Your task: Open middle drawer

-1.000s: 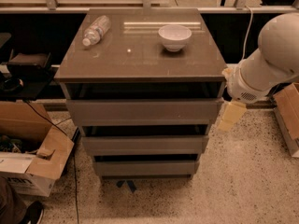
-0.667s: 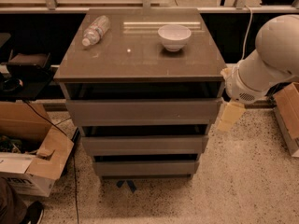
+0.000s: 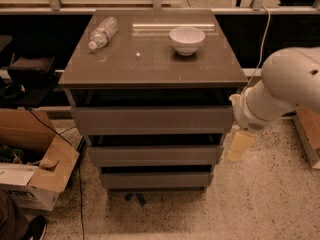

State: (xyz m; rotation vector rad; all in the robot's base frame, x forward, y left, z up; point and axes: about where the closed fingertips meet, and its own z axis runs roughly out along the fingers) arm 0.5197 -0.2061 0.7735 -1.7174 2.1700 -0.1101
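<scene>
as the middle drawer (image 3: pixel 155 155) is handleless and appears shut, second from the top, the gripper (image 3: pixel 240 146) is held just beside its three o'clock end, presumably so an edge can be caught; the gripper is open.

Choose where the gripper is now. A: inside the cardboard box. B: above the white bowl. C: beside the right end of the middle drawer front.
C: the gripper hangs just right of the middle drawer, level with its front panel.
</scene>
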